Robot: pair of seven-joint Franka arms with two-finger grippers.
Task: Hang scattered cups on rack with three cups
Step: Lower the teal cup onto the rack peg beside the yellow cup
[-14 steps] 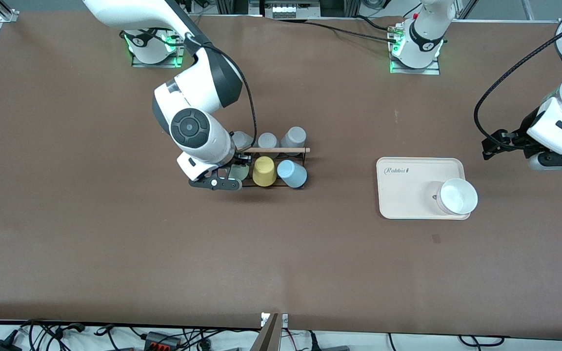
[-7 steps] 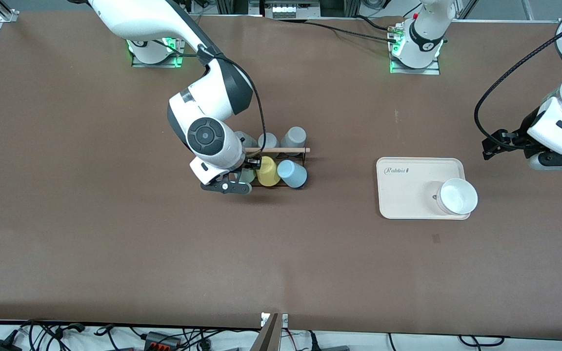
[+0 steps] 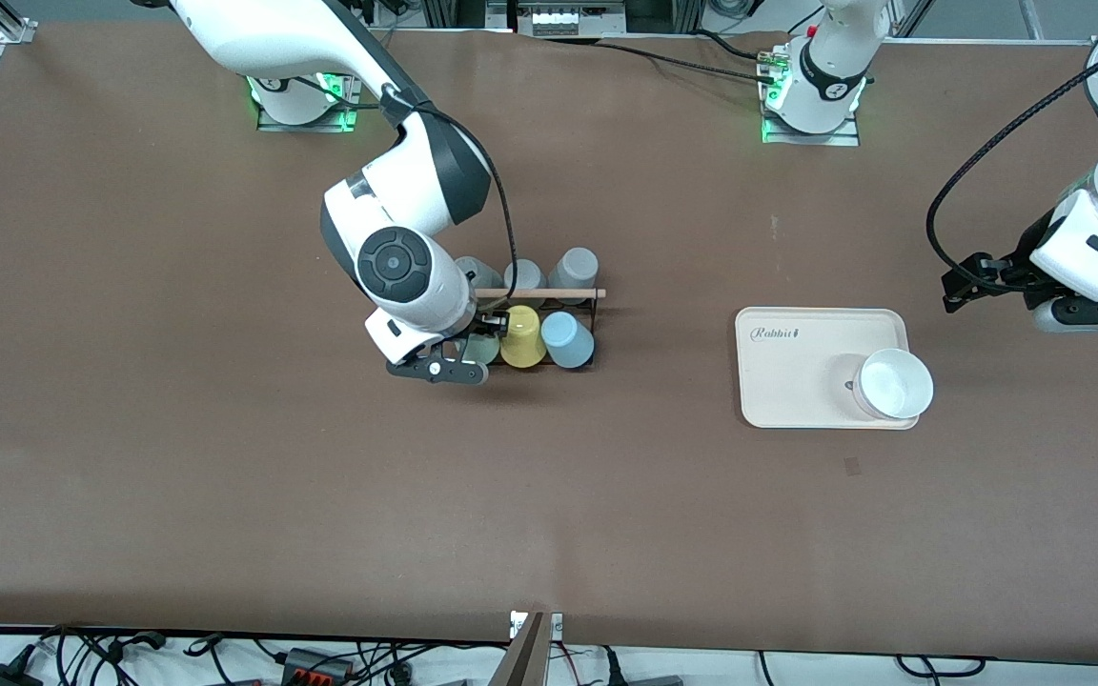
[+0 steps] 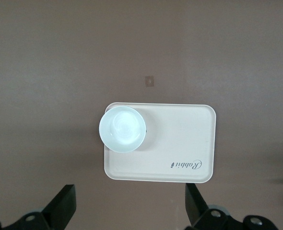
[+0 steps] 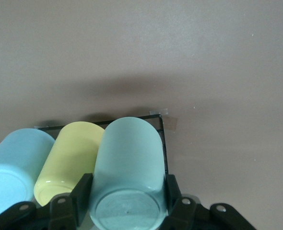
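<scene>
the mint cup (image 5: 127, 167), pinched by the right hand (image 5: 127, 203) at the rack (image 3: 549, 329), could be knocked off its peg, or the yellow cup (image 5: 69, 160) at its 9 o'clock jostled, if released askew, while the spread left hand (image 4: 129, 211) is kept waiting over the tray (image 4: 180, 143).

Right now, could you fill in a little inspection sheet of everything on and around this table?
Surface: brown table, bare in front.
Job's things: black rack; light blue cup hung on it beside a yellow cup; mint green cup at the rack's end, gripped.
Clutter: grey cups on the rack; beige tray holding a white bowl.
Grippers: right gripper shut on the mint green cup; left gripper open, waiting above the tray.
Cables: black cable along the left arm.
Surroundings: wires along the table's edges.
</scene>
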